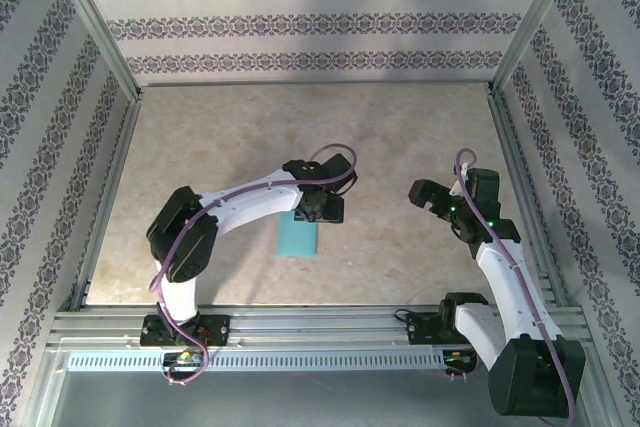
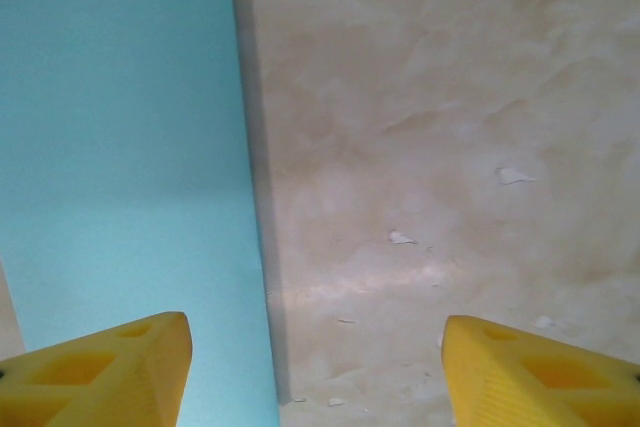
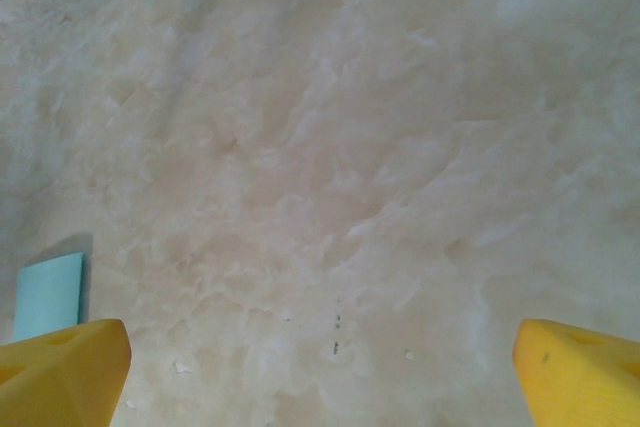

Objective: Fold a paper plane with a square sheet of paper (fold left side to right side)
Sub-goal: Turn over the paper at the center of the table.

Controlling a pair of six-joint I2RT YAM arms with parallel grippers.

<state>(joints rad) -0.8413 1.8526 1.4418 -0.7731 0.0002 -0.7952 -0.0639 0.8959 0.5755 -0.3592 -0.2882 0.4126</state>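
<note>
Leftmost, flat on mottled beige tabletop [image 1: 400,127]: thin cyan-blue paper rectangle [image 1: 298,239], far end hidden beneath left gripper [image 1: 316,213], fingers parted, gripping nothing. Past paper's straight right edge, bare open surface. Farther right, well apart from paper: right gripper [image 1: 421,198], fingers spread wide, empty.

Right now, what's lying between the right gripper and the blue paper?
Nothing on the table: just bare tabletop between the right gripper and the blue paper, seen in the top external view.
</note>
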